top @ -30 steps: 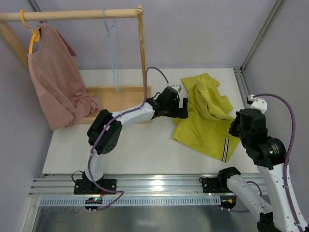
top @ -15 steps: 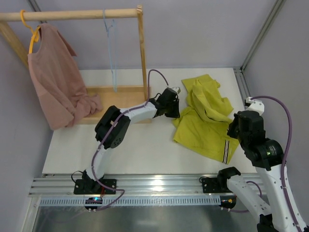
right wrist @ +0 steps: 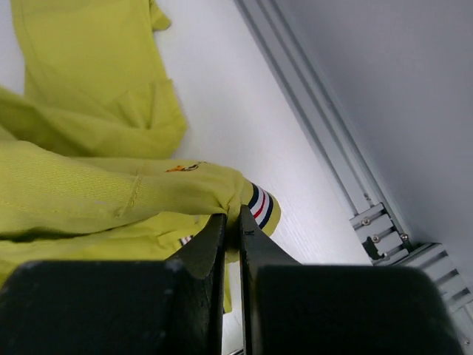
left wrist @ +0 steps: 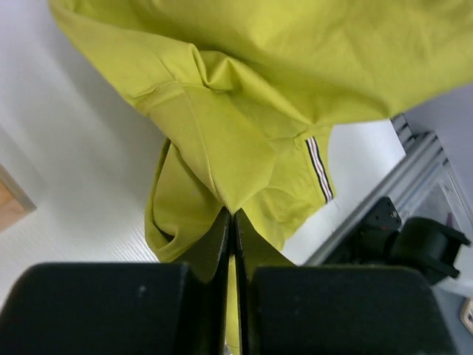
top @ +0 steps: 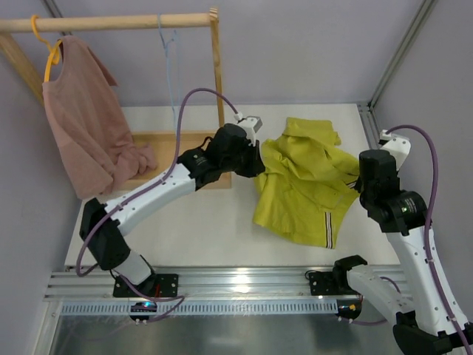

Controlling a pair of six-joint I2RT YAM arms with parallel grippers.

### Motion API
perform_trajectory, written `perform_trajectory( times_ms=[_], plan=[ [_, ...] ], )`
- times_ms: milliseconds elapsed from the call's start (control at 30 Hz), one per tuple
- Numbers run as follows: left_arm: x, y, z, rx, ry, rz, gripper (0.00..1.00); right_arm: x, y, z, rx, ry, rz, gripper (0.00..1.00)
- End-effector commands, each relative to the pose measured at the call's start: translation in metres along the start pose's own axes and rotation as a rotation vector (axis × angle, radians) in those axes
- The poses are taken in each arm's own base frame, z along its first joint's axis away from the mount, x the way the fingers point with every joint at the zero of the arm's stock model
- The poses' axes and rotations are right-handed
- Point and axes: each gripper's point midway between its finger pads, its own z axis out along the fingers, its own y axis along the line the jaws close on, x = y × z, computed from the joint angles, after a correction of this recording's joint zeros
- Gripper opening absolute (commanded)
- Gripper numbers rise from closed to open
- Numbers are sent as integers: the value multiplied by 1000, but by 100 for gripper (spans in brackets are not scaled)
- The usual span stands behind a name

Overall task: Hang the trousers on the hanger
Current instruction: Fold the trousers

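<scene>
The yellow-green trousers (top: pixel 303 185) hang bunched between my two grippers over the right half of the white table. My left gripper (top: pixel 257 159) is shut on a fold at their left edge; the left wrist view shows the jaws pressed together on the cloth (left wrist: pixel 244 111) at the tips (left wrist: pixel 230 214). At the right edge, my right gripper (top: pixel 362 181) is shut on the cloth (right wrist: pixel 89 185) beside its striped trim (right wrist: pixel 260 205), the fingertips (right wrist: pixel 233 214) pinching the fabric. The light-blue hanger (top: pixel 171 74) hangs bare from the wooden rail (top: pixel 111 22) at the back left, apart from both grippers.
A dusty-pink shirt (top: pixel 85 126) on a yellow hanger (top: pixel 46 55) hangs at the rail's left end. The rack's upright post (top: pixel 217 66) and wooden base board (top: pixel 177 148) stand just left of my left gripper. Metal rails run along the right edge (right wrist: pixel 325 148) and near edge (top: pixel 236 285).
My left gripper has shut on the trousers' left edge and lifted it, the arm swinging up and left. The trousers have risen off the table and now hang between both grippers.
</scene>
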Motion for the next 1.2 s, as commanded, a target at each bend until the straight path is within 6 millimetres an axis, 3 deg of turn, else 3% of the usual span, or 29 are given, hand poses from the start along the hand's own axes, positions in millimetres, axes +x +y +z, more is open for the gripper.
perform_trajectory(
  times_ms=[0,33,67,133,167,200,233,333,400,433,467,600,733,867,1000,1167],
  plan=[
    [33,-7,-18,32,75,-6,0,-44,-29,-9,160,-144,52,4],
    [50,-6,-14,42,108,-16,0,-49,-31,-10,174,-155,61,4],
    [55,-19,-12,76,101,-31,0,-51,-36,-10,199,-162,70,4],
    [74,-22,-2,81,131,-34,6,-56,-39,-6,228,-169,78,4],
    [82,-30,2,91,149,-35,14,-57,-41,-5,247,-176,85,4],
    [86,-32,6,91,164,-30,29,-58,-45,-2,270,-176,88,4],
    [93,-30,15,69,183,-28,36,-57,-44,3,277,-170,90,4],
    [78,-25,23,-11,137,-23,62,-50,-42,14,266,-133,105,4],
    [58,-17,28,-97,89,-27,73,-44,-39,19,243,-111,117,4],
    [52,-14,31,-129,75,-26,75,-38,-39,23,242,-103,120,4],
    [30,-13,38,-186,22,-30,77,-36,-41,21,239,-109,134,4],
    [11,-6,57,-295,0,-95,84,-20,-58,23,300,-108,189,4],
    [7,-12,87,-243,10,-173,86,-22,-86,15,419,-161,241,4],
    [-8,-6,108,-170,-11,-286,86,-36,-107,5,516,-215,294,4],
    [-15,7,122,-150,-11,-337,86,-36,-102,7,483,-197,326,4],
    [-22,31,144,-129,-16,-387,86,-11,-91,9,388,-176,334,4]
  ],
)
